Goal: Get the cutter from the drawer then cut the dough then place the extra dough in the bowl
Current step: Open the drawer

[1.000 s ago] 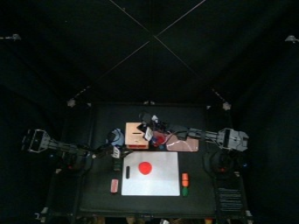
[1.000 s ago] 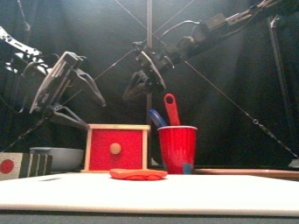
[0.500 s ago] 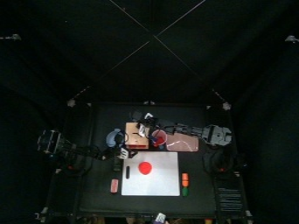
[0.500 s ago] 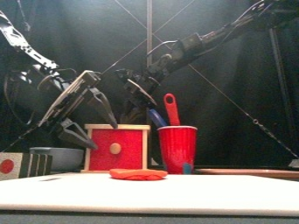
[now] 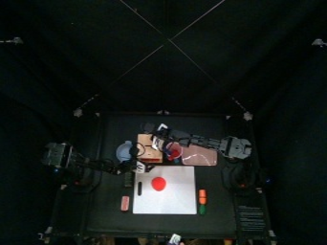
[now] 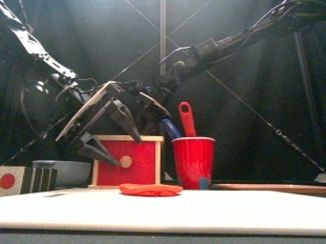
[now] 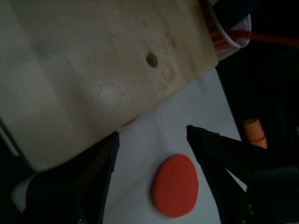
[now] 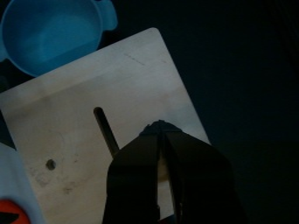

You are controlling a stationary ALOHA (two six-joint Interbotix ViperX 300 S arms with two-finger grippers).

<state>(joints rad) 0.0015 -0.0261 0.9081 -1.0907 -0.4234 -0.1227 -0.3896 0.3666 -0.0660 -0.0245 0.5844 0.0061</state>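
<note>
Red drawer front [image 6: 128,160] on the wooden box [image 6: 128,140]: looked shut from the front, so guessed the cutter inside, unseen. Caught the left gripper [image 6: 105,133] spread wide, up and left of that front, red cup [image 6: 193,160] crowding the right. From above: found open room only forward, over the white board [image 5: 179,191] and dough [image 5: 159,183]. Left wrist: showed jaws apart past the box's edge. Right wrist: had the right gripper [image 8: 158,131] pressed together over the box top, bowl [image 8: 52,35] beyond; probably farther from the drawer.
</note>
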